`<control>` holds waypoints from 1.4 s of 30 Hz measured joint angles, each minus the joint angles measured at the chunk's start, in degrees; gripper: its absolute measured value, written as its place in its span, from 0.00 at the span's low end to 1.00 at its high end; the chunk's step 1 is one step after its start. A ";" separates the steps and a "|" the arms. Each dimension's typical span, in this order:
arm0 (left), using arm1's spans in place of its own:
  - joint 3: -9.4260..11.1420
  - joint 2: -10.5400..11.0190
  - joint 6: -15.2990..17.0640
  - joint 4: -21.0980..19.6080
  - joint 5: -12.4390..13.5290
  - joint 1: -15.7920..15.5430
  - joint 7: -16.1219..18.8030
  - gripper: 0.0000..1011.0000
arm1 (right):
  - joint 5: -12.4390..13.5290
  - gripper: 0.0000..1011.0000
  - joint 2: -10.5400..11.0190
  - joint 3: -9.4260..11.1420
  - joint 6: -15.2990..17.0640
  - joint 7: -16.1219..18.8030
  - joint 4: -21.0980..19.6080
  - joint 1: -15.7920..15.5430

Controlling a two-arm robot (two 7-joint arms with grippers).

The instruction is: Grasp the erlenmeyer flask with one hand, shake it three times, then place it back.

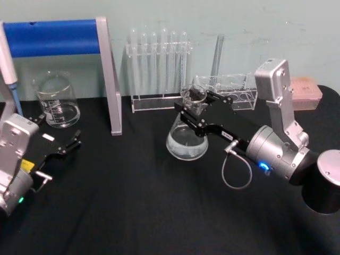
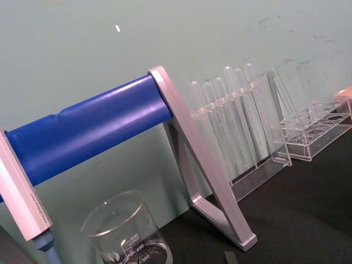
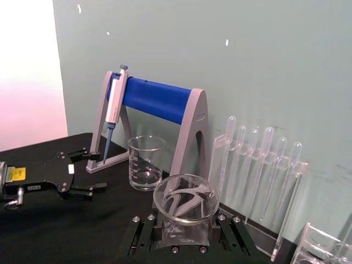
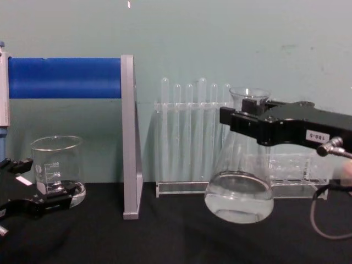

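The right gripper (image 1: 193,108) pinches the erlenmeyer flask (image 1: 186,142) at its neck, holding it tilted just off the worktop (image 1: 133,212), in front of the test-tube rack (image 1: 158,102) (grasp done; shaking and set-down seemingly remain). The left gripper (image 1: 66,146) rests at the left, jaws spread.

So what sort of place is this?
Probably a chemistry lab bench: a clear plastic rack of thin test tubes, a straight-sided glass beaker beside the idle left gripper, and a clear conical glass flask gripped by the right gripper.
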 joint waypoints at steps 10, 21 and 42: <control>0.00 0.00 0.00 0.00 0.00 0.00 0.00 0.99 | -0.67 0.44 -0.24 0.38 0.11 -1.02 -0.61 -0.46; 0.00 0.00 0.00 0.00 0.00 0.00 0.00 0.99 | -0.78 0.44 -0.55 0.59 0.27 -0.98 -0.65 -0.58; 0.00 0.00 0.00 0.00 0.00 0.00 0.00 0.99 | -0.44 0.44 -0.74 0.49 0.38 -0.47 -0.66 -0.61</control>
